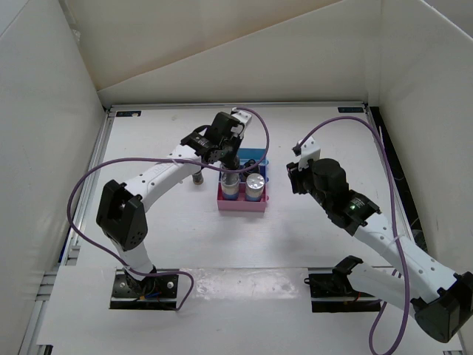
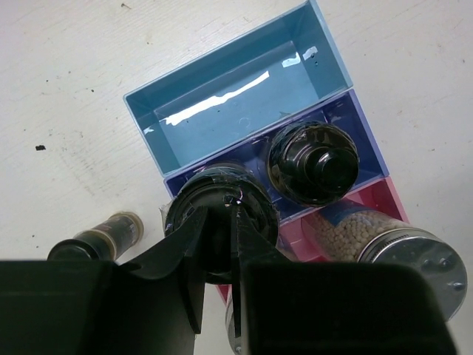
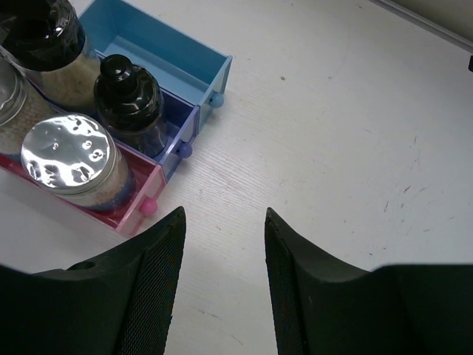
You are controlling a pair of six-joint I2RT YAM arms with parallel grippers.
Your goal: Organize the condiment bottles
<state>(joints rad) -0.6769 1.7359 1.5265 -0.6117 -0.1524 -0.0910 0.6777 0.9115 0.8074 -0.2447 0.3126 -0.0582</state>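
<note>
**Left end effector grips a black-capped bottle in the rack**

In the left wrist view, the left end effector (image 2: 218, 222) is closed narrowly on the cap of a black-capped bottle (image 2: 222, 203). This bottle is at the left end of the middle, purple tier of the rack (image 2: 244, 89). A second black-capped bottle (image 2: 314, 163) stands to its right in the same tier. The light blue tier above them in the frame holds nothing.

A silver-topped bottle (image 2: 403, 248) sits in the pink tier at lower right, and another silver-topped one (image 1: 231, 191) stands beside it in the overhead view. A brownish bottle (image 2: 100, 235) stands upright on the surface (image 3: 355, 148), at the left of the frame and apart from the rack.

The right end effector (image 3: 224, 218) is partly open over bare surface, with the rack at the upper left of its view.
</note>
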